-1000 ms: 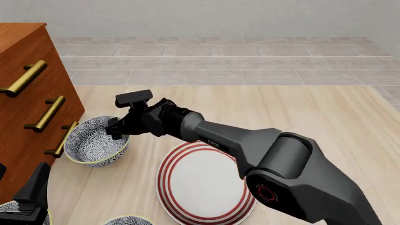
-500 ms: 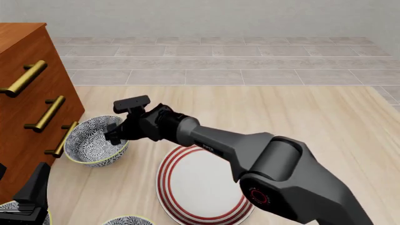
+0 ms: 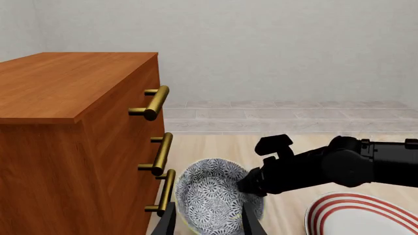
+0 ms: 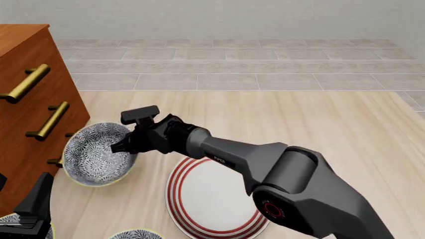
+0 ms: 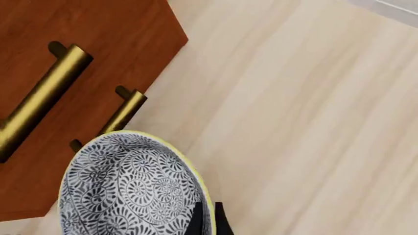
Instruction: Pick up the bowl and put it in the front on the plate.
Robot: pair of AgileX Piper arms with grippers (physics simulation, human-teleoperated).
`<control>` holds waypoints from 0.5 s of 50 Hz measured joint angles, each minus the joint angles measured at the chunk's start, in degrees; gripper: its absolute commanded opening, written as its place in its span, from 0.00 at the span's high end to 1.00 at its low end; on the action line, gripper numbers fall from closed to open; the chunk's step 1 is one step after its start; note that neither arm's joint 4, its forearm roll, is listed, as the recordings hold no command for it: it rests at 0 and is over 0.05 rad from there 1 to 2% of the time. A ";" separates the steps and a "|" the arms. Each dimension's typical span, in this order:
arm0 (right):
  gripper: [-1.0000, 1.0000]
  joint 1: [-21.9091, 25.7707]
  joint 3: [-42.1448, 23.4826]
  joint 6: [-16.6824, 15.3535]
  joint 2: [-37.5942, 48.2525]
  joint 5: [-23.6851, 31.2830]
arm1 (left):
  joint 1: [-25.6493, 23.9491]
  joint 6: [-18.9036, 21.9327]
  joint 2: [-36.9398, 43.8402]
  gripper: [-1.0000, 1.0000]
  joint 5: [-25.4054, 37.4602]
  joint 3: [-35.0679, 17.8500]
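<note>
right hand [image 4: 126, 146] clamps tilted bowl [image 4: 93, 154] rim | right wrist: fingers straddle rim | left hand [image 3: 209, 223]: grip unclear

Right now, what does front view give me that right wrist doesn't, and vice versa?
Front only: the plate with red rings, the whole right arm, and the right gripper on the right rim of the tilted bowl; part of the left gripper at the lower edge.
Right wrist only: a close look at a fingertip clamped over the bowl's yellow rim.
Both: the bowl, the brown dresser with brass handles, the wooden table.
</note>
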 measured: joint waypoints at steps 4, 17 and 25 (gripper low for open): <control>1.00 0.13 0.09 -0.04 -0.21 -0.13 | 0.00 0.00 0.00 0.00 0.00 0.00; 1.00 0.33 -0.33 -0.37 -0.31 -0.04 | 0.00 0.00 0.00 0.00 0.00 0.00; 1.00 0.04 -1.30 -0.71 -0.24 0.77 | 0.00 0.00 0.00 0.00 0.00 0.00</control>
